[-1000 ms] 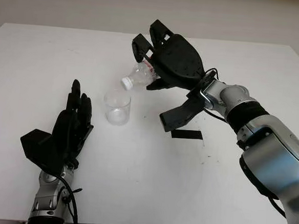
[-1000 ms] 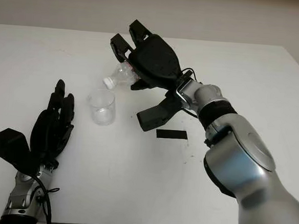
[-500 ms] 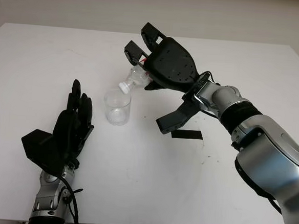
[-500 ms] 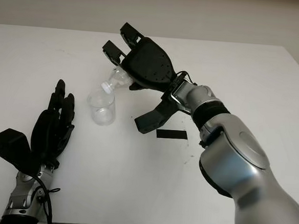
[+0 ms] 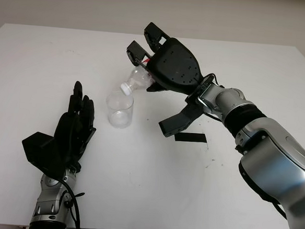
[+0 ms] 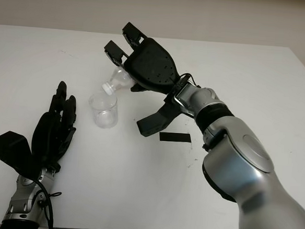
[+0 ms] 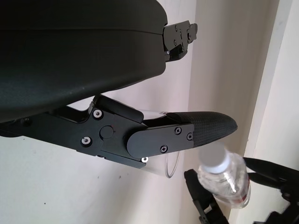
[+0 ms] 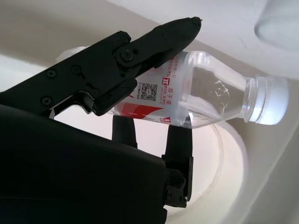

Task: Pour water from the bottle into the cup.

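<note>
White matte table (image 5: 52,55): we saw the bottle tipped over the cup.
Our right hand (image 5: 169,68) gripped the clear ribbed bottle (image 5: 135,81), white cap still on, just above the transparent round cup (image 5: 120,109); left hand (image 5: 72,132) was open beside the cup.

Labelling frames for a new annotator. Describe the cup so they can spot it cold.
On the white table, look between the two black hands: the open left hand sits near the front edge, and the raised right hand holds a tilted bottle. The cup stands upright on the table just below the bottle's white cap. It is the short, clear, open-topped cylinder, unlike the capped, labelled bottle and the flat black tape strip.
</note>
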Controlling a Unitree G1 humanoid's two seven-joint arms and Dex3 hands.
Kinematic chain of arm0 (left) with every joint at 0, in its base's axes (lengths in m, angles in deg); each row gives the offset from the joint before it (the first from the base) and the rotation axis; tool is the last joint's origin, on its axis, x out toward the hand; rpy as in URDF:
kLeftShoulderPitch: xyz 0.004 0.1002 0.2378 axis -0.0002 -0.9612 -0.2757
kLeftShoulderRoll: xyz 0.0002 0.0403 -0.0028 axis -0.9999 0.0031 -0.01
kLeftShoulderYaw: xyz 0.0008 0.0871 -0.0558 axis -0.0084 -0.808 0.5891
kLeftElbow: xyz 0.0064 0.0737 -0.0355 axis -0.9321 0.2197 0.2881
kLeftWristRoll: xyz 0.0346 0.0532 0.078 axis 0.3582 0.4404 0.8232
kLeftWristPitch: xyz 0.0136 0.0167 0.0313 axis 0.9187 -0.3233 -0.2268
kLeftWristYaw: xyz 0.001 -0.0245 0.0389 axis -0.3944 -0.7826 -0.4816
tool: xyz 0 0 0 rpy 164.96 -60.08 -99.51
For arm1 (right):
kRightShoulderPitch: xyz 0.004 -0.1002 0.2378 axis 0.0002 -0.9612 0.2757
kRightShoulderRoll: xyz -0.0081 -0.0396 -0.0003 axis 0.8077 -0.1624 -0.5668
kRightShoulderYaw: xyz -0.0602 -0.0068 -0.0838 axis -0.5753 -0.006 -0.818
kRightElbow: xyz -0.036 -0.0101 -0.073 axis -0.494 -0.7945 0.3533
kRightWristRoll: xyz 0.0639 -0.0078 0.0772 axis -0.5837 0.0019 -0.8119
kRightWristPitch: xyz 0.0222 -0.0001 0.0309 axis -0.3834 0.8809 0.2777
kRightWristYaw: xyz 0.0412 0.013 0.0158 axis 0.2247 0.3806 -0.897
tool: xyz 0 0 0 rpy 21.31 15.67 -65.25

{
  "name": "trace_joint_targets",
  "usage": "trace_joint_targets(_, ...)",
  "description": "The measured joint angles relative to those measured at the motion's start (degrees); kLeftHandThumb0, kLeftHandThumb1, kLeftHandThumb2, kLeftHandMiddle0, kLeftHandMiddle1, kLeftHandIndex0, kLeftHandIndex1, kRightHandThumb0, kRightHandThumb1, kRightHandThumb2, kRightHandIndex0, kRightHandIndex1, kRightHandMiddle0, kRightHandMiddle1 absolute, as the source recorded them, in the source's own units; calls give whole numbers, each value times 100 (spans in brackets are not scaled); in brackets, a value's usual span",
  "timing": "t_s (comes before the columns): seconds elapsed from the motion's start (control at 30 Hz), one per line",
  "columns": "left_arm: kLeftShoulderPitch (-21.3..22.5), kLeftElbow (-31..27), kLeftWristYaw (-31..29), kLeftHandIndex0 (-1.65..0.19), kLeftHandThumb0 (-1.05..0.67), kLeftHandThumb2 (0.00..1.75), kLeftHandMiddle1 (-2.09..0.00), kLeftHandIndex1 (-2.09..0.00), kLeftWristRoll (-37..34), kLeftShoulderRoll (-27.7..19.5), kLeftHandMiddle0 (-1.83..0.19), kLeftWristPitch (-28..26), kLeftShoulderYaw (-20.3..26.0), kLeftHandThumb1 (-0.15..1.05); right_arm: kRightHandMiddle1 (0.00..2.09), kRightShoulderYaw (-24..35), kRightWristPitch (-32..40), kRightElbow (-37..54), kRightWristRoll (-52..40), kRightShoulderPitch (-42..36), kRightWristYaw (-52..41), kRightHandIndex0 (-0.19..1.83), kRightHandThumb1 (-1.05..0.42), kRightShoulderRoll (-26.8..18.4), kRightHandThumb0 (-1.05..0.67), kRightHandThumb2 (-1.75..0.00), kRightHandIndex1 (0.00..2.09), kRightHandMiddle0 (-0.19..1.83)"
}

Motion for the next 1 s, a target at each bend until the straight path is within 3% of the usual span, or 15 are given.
trace_joint_targets(0.27, 4, 3, -84, 19, -79, 53, -5, -5, -22, -19, 19, -15, 9, 105, 209, 1408, -443, 16, -1846, -166, -1328, 145, -105, 297, -42, -31, 209, 110)
trace_joint_targets(0.5, -16, -51, -126, 19, -77, 54, -5, -5, -38, -46, 19, -95, 43, 105, 209, 2584, -475, 238, -3382, -814, -3018, 130, -105, 493, -42, -39, 209, 99)
trace_joint_targets(0.6, -28, -67, -165, 18, -77, 53, -5, -5, -61, -79, 19, -130, 57, 105, 209, 3036, -211, 488, -3946, -1072, -3517, 122, -105, 589, -40, -39, 209, 96)
trace_joint_targets(0.77, -34, -85, -189, 18, -77, 54, -5, -5, -71, -92, 18, -163, 60, 105, 209, 3592, 144, 1063, -4625, -1573, -4146, 128, -105, 701, -37, -42, 209, 99)
trace_joint_targets(1.0, -54, -120, -258, 19, -78, 55, -3, -3, -88, -106, 19, -206, 54, 105, 209, 4154, 1370, 2766, -5333, -2747, -4807, 125, -105, 732, -36, -43, 209, 90)
